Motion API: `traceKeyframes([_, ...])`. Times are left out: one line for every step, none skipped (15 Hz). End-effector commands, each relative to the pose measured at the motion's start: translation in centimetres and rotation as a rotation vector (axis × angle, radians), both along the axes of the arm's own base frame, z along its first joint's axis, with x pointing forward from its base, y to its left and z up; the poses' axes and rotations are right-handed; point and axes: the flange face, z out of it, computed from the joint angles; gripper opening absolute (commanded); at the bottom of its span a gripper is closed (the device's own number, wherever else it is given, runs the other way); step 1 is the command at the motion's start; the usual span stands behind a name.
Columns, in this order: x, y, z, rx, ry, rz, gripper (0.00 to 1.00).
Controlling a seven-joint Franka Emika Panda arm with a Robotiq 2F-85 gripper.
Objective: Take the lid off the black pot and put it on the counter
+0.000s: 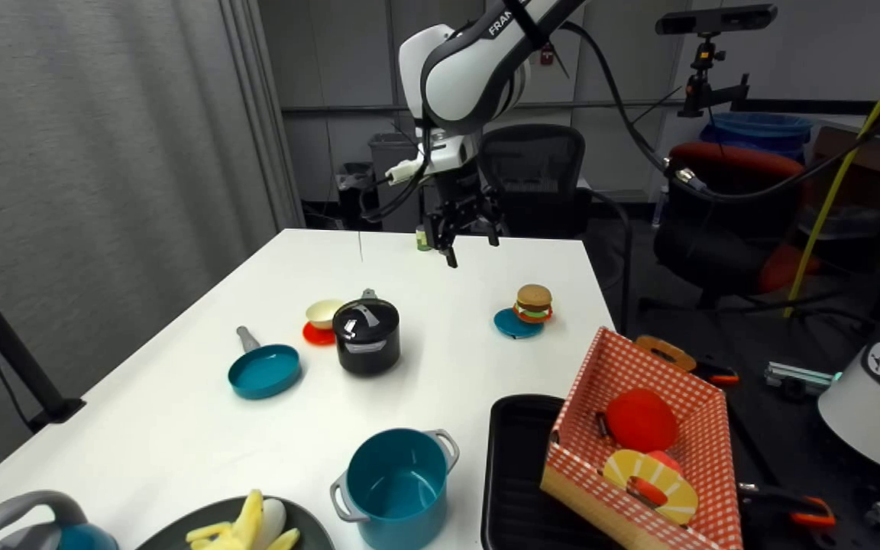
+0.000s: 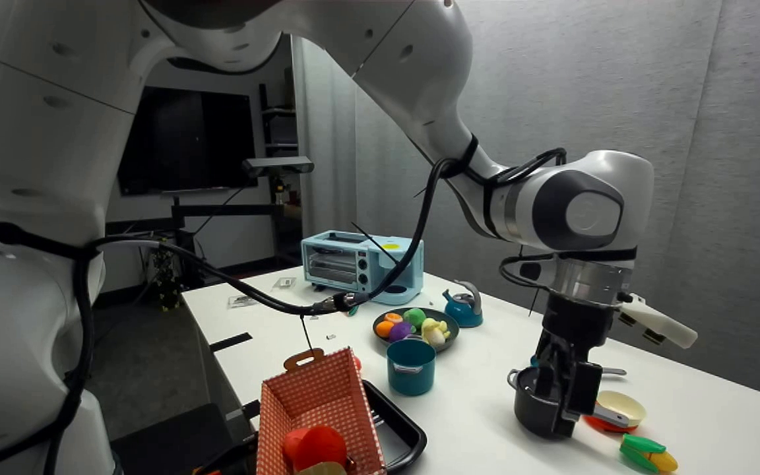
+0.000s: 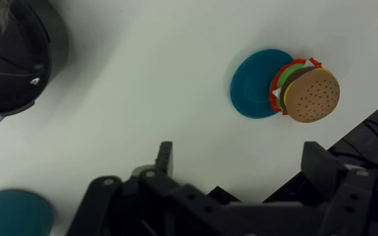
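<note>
- My claw (image 3: pixel 238 145) is released, with its fingers (image 3: pixel 166 154) spread wide above the bench (image 1: pixel 448 382).
- Closest in my wrist view is a toy burger (image 3: pixel 310 93), overlapping the rim of a teal plate (image 3: pixel 254 88); I cannot tell whether it rests on that plate or only against it.
- Off to the side, well apart from my fingers in the wrist view, the black pot (image 1: pixel 370 365) stands upright on the bench. In an exterior view I hide part of it.
- The lid (image 1: pixel 366 319) sits on top of the black pot, dark and glossy.
- Beside that pot, a cream bowl (image 1: pixel 325 313) overlaps a red plate (image 1: pixel 318 336), with a teal pan (image 1: pixel 264 372) near them and a toy corn (image 2: pixel 647 454) near the bowl.
- A larger teal pot (image 1: pixel 402 512) stands between the black pot and the black tray (image 1: pixel 507 473), nearer the tray.
- A red-checked basket (image 1: pixel 623 367) overlaps the tray in both exterior views; it holds a round red toy (image 1: pixel 642 420) and a yellow ring (image 1: pixel 673 489).
- Farther out are a dark plate (image 2: pixel 443 314) of toy vegetables (image 2: pixel 414 318), a teal kettle (image 2: pixel 462 313) and a light-blue toaster oven (image 2: pixel 353 264).
</note>
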Motion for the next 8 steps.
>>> traceKeyframes([0.0, 0.0, 0.0, 0.000, 0.001, 0.001, 1.00])
traceKeyframes([0.0, 0.0, 0.0, 0.000, 0.001, 0.001, 1.00])
traceKeyframes([0.0, 0.0, 0.0, 0.001, 0.001, 0.002, 1.00])
traceKeyframes([0.0, 0.0, 0.0, 0.001, 0.001, 0.002, 1.00])
traceKeyframes([0.0, 0.0, 0.0, 0.001, 0.001, 0.002, 1.00])
traceKeyframes([0.6, 0.2, 0.0, -0.018, 0.009, 0.000, 1.00])
traceKeyframes([1.2, 0.4, 0.0, -0.034, 0.012, 0.018, 1.00])
traceKeyframes([1.7, 0.7, 0.0, -0.051, 0.013, 0.035, 1.00])
